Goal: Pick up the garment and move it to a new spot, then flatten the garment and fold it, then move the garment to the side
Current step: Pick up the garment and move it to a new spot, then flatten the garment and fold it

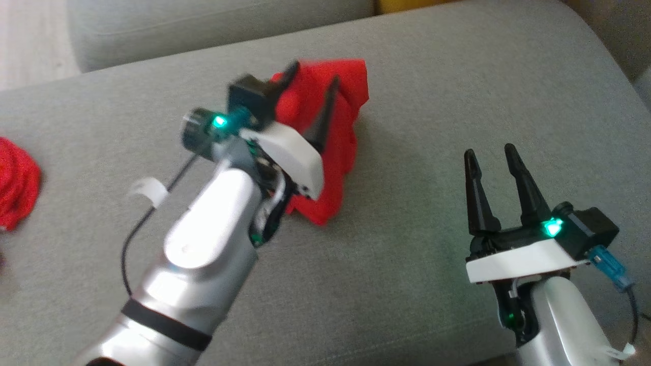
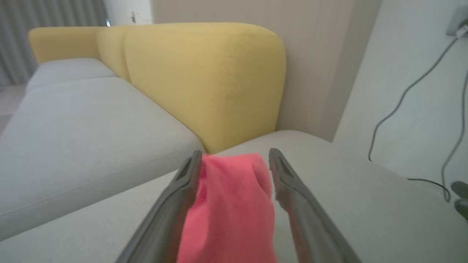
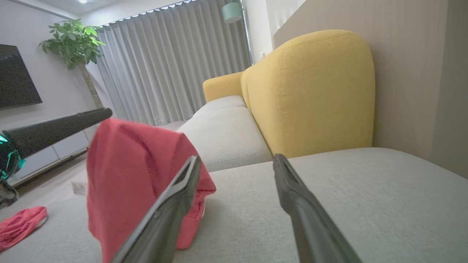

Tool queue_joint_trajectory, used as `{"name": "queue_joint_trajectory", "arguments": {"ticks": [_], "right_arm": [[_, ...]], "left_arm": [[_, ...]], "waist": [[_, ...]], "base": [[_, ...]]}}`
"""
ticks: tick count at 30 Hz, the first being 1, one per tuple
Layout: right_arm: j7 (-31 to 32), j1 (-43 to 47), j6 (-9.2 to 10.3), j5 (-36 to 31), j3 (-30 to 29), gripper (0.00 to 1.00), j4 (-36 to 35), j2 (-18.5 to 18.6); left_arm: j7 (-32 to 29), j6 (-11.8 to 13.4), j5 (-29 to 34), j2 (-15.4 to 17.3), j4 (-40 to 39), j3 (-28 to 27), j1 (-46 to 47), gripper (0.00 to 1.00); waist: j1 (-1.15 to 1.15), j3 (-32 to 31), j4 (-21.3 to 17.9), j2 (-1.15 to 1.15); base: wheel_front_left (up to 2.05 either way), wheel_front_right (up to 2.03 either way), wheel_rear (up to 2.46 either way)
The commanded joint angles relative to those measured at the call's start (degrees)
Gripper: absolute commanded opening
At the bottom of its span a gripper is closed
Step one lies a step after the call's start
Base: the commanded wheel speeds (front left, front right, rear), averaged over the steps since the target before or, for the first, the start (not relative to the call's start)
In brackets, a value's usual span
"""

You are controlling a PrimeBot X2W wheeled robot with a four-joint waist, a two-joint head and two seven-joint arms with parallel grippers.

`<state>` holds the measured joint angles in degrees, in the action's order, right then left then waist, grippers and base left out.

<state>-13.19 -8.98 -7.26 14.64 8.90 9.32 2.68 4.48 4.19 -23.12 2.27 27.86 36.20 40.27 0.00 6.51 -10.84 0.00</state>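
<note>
The red garment [image 1: 351, 91] hangs bunched over the grey sofa seat [image 1: 407, 264], its lower end at the cushion. My left gripper [image 1: 314, 72] is open with its two dark fingers on either side of the cloth's top. In the left wrist view the garment [image 2: 230, 204] fills the gap of the left gripper [image 2: 236, 152]. The right wrist view shows the garment [image 3: 131, 171] draped below one left finger [image 3: 55, 129]. My right gripper [image 1: 489, 150] stands open and empty to the right of the garment, low over the seat, and is the right gripper [image 3: 237, 157] in its own view.
Another red cloth [image 1: 15, 183] lies at the seat's far left edge. A yellow backrest [image 2: 204, 80] rises behind the seat, with a second grey cushion [image 2: 73, 128] beside it. Cables [image 2: 402, 95] run down the wall on the right.
</note>
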Motion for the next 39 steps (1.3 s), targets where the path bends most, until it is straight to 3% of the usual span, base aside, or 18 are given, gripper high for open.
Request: {"name": "queue_joint_trajectory", "arguments": {"ticks": [1, 4, 10, 18, 26, 33, 39], "right_arm": [[-0.7, -2.2, -0.23, 0.6, 1.1, 1.00, -1.9, 0.2], [-0.9, -2.1, -0.23, 0.6, 0.6, 1.00, -1.7, 0.2], [-1.2, -1.7, -0.23, 0.4, -0.5, 1.00, -1.0, 0.2], [-0.9, -0.6, -0.23, -1.0, -1.6, 1.00, 0.2, 0.2], [0.0, 1.7, -0.23, -1.8, -2.2, 1.00, 1.2, 0.2], [0.9, 3.5, -0.23, -2.7, -2.3, 1.00, 1.8, 0.2], [2.3, 2.6, -0.23, -5.7, -0.8, 1.00, 1.1, 0.2]], "left_arm": [[1.3, -0.1, -1.6, 0.7, -1.9, 0.0, 1.9, 1.00], [2.7, 0.7, -3.7, 0.6, -1.3, 2.7, 2.4, 1.00], [6.0, 2.1, -4.7, 1.2, 1.8, 0.9, 3.5, 1.00], [9.8, 3.2, -5.5, 8.7, 2.6, -4.5, -1.0, 1.00], [10.5, 3.9, -7.7, 14.4, -5.0, -11.5, -18.1, 1.00], [10.5, 4.5, -6.0, 12.3, -13.3, -17.6, -30.9, 1.00], [10.5, 2.7, -2.7, 9.8, -14.8, -18.3, -32.2, 1.00]], "waist": [[0.00, 1.3, -1.5, 0.00], [0.00, 1.8, -1.5, 0.00], [0.00, 1.2, 0.9, 0.00], [0.00, -2.2, 7.9, 0.00], [0.00, -5.3, 13.1, 0.00], [0.00, -7.0, 15.8, 0.00], [0.00, -6.4, 17.7, 0.00]], "base": [[0.00, 0.00, 0.00], [0.00, 0.00, 0.00], [0.00, 0.00, 0.00], [0.00, 0.00, 0.00], [0.00, 0.00, 0.00], [0.00, 0.00, 0.00], [0.00, 0.00, 0.00]]}}
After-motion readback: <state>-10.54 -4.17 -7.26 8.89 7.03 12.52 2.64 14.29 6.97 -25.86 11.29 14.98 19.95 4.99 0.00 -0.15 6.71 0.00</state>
